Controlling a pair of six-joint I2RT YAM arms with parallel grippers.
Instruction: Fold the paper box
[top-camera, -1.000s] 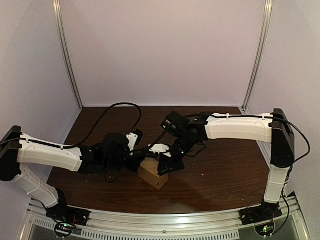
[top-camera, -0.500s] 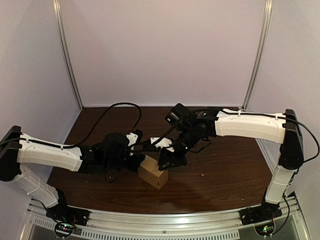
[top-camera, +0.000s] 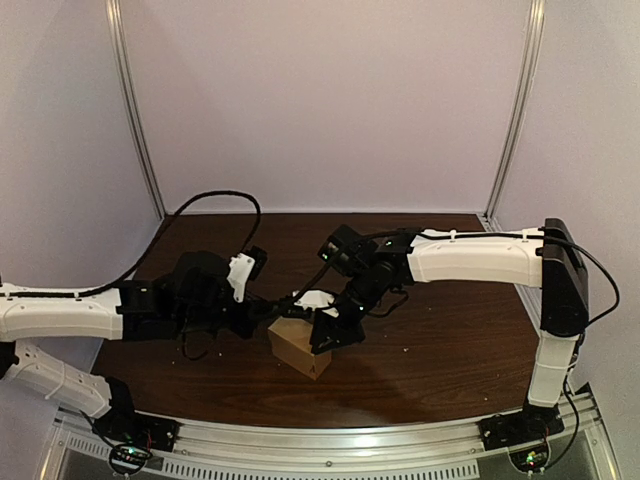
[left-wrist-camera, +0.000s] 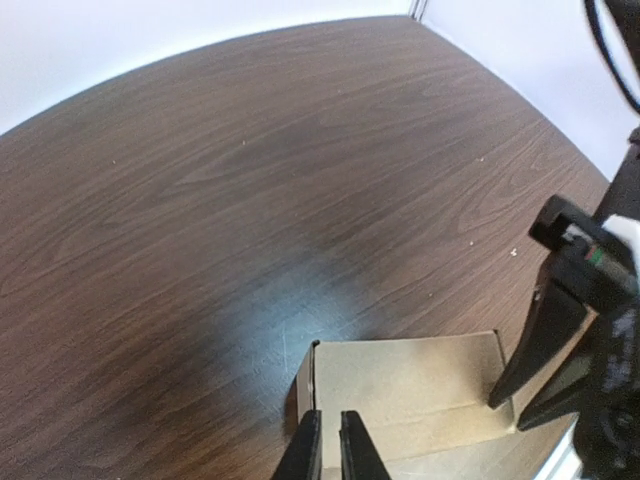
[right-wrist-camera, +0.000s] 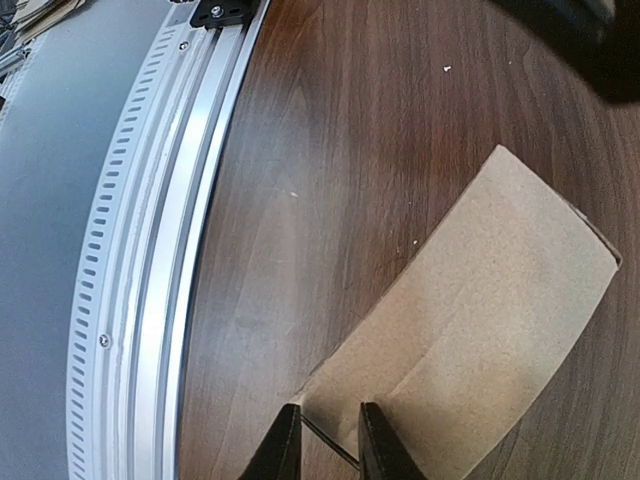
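The brown paper box (top-camera: 296, 352) stands on the dark wooden table (top-camera: 440, 350), near the front middle. My right gripper (top-camera: 322, 338) reaches down onto its right top edge. In the right wrist view the gripper (right-wrist-camera: 322, 442) straddles a thin cardboard edge of the box (right-wrist-camera: 500, 300) and is not shut on it. My left gripper (top-camera: 271, 312) sits at the box's upper left corner. In the left wrist view the gripper (left-wrist-camera: 330, 445) is shut, with only a sliver between its tips, just above the box's top panel (left-wrist-camera: 420, 385). The right fingers (left-wrist-camera: 540, 345) show at that panel's far right.
An aluminium rail (right-wrist-camera: 150, 250) runs along the table's front edge close to the box. A black cable (top-camera: 205, 205) loops over the back left of the table. Pale walls and metal posts (top-camera: 135, 120) enclose the table on three sides.
The left arm has pulled back to the left, its gripper now at the box's left corner. The right gripper has come down and left onto the box. The box has shifted slightly left.
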